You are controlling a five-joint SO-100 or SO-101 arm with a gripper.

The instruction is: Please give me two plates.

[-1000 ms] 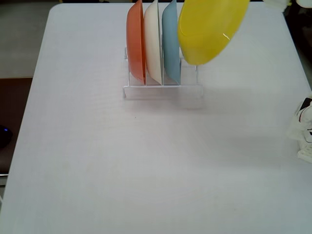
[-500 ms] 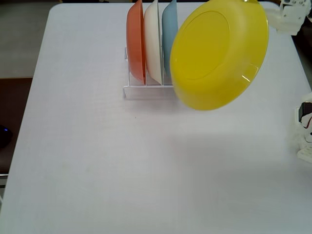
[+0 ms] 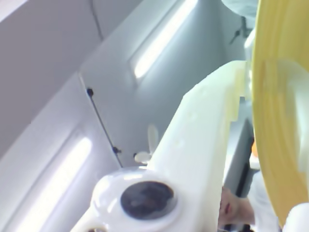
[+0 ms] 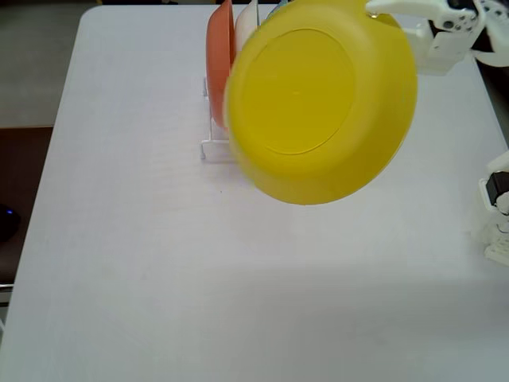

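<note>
A bright yellow plate (image 4: 318, 99) hangs in the air over the table, its underside turned toward the fixed view. My white gripper (image 4: 380, 13) is shut on its upper right rim. In the wrist view a white finger (image 3: 203, 140) presses against the yellow plate's rim (image 3: 277, 121), and the gripper (image 3: 251, 96) is clamped there. The light blue plate (image 4: 276, 5) stands in the rack behind the yellow one, with only a thin sliver showing at the top.
A clear rack (image 4: 211, 148) at the table's back holds an orange plate (image 4: 218, 64) and a cream-white plate (image 4: 245, 17) upright. The arm's white base (image 4: 497, 215) stands at the right edge. A dark object (image 4: 6, 223) lies beyond the left edge.
The yellow plate has swung left and toward the camera, turning its underside fully into view and covering the blue plate. The gripper has come into the fixed view at top right.
</note>
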